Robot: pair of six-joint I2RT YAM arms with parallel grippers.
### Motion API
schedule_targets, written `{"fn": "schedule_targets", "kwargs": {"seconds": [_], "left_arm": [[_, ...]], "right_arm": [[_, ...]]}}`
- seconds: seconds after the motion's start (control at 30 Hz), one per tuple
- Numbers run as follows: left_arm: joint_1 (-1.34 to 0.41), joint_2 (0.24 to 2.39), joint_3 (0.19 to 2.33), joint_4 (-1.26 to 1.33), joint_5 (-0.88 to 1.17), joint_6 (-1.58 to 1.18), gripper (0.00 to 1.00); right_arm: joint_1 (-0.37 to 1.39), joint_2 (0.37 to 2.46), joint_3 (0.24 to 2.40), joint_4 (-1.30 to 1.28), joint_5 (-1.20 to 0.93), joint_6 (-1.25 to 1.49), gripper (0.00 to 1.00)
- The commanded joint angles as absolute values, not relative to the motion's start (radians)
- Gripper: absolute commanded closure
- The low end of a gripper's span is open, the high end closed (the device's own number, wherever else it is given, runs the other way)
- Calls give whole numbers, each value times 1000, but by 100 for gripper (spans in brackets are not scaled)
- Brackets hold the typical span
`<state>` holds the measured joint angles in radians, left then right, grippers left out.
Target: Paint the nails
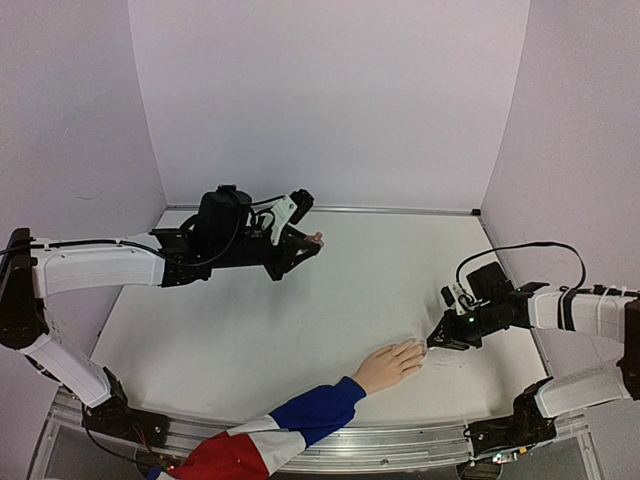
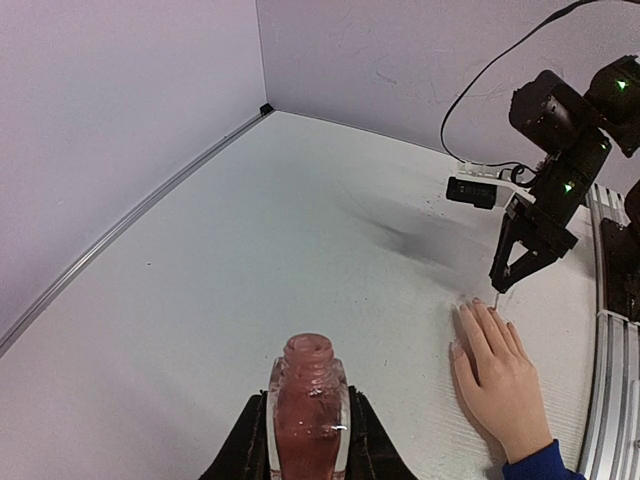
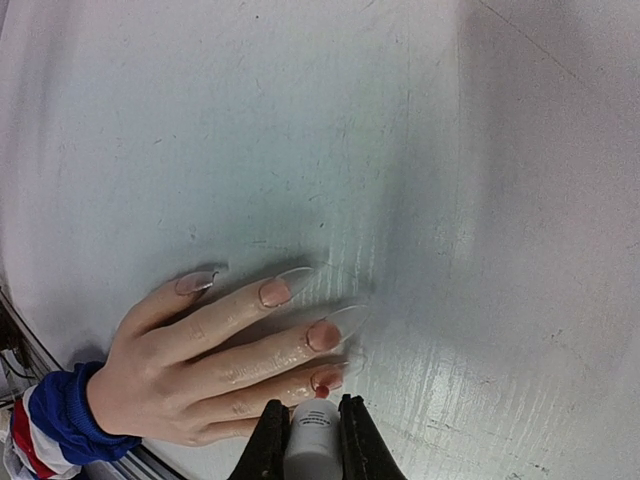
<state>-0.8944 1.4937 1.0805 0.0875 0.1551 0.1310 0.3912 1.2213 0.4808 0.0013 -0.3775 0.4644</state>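
- Pinching the cap (image 3: 312, 428), the right claw (image 1: 437, 338) rests its red tip at one of the nails (image 3: 322, 335), five o'clock on the tabletop (image 1: 300, 320).
- Stroke lightly outward, I'd judge, keeping off skin.
- Left claw (image 1: 305, 243) pinches the open bottle (image 2: 307, 410), eleven o'clock.

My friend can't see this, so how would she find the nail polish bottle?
Look above the back middle of the white table, at the left gripper. The bottle sits clamped in it. It is small and clear, full of pinkish-red polish, with an open neck and no cap.
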Motion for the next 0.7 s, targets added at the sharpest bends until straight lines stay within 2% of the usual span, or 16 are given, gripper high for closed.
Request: {"fn": "schedule_targets", "kwargs": {"seconds": [0.0, 0.67], "left_arm": [[-899, 1479, 1131, 138, 163, 139, 100], [-898, 1470, 1119, 140, 158, 139, 100]], "right_arm": [[388, 1228, 484, -9, -377, 455, 100], [388, 1231, 484, -9, -348, 456, 100]]}}
